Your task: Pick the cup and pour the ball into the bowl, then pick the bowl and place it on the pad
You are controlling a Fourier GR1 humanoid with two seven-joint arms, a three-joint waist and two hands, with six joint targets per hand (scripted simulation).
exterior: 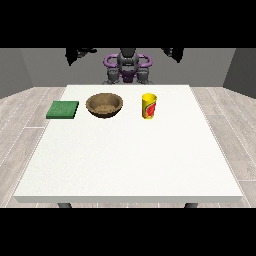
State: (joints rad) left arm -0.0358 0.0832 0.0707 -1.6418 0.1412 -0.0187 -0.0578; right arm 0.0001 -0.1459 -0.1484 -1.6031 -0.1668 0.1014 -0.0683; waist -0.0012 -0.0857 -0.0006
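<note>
A yellow cup (149, 106) with a red mark stands upright on the white table (125, 160), right of centre in the far half. The ball does not show; the cup's inside is hidden from here. Left of the cup sits a brown bowl (104, 105), and I see nothing in it. A flat green pad (63, 109) lies further left, near the table's edge. The hand at the view's left (79, 54) and the hand at the view's right (173, 52) are both raised high beside the robot, far behind the table things and touching nothing.
The robot's torso (127, 67) stands behind the table's far edge. Grey plank floor surrounds the table. The near half of the table carries no objects.
</note>
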